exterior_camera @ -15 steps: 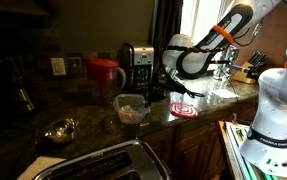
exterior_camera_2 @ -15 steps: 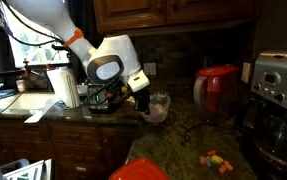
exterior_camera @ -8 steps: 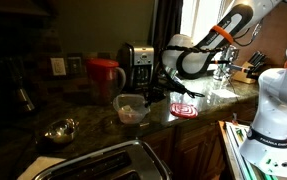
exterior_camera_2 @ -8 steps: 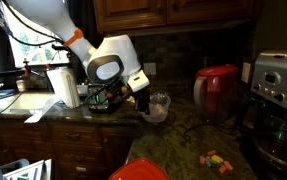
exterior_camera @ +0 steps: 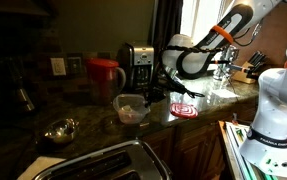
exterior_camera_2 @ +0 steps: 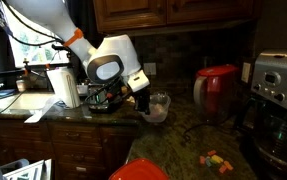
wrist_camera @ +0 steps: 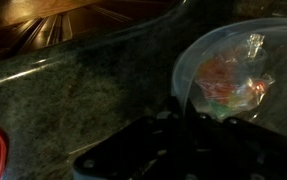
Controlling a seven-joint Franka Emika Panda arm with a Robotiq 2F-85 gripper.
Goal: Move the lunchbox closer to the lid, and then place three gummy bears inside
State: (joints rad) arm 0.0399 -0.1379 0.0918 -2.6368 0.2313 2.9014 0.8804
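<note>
Wrist view: the tool point(wrist_camera: 186, 110) sits at the near wall of the small clear plastic lunchbox tub point(wrist_camera: 238, 70), jaws either side of the rim. Too dark to tell if they're pinched, so grip is unconfirmed. Something reddish-green shows in or through the tub, can't ID it. The tub is near the front edge of the dark granite surface point(wrist_camera: 93, 80). The flat red lid with white rings point(exterior_camera: 185, 109) is also by the front edge, toward the window end, apart from the tub with the tool between them. Step in hand, my read: drag the tub to the lid. Confirm the pinch first, deep on the rim, because a thin wall will likely flex and slip out of a shallow bite. Slide low and level, stop just beside the lid, not on it. The small coloured gummy bears point(exterior_camera_2: 216, 160) lie well apart at the opposite end, near the steel coffee maker point(exterior_camera_2: 278, 85). The red plastic pitcher point(exterior_camera_2: 215, 90) stands by the back edge; keep the arm clear of it.
</note>
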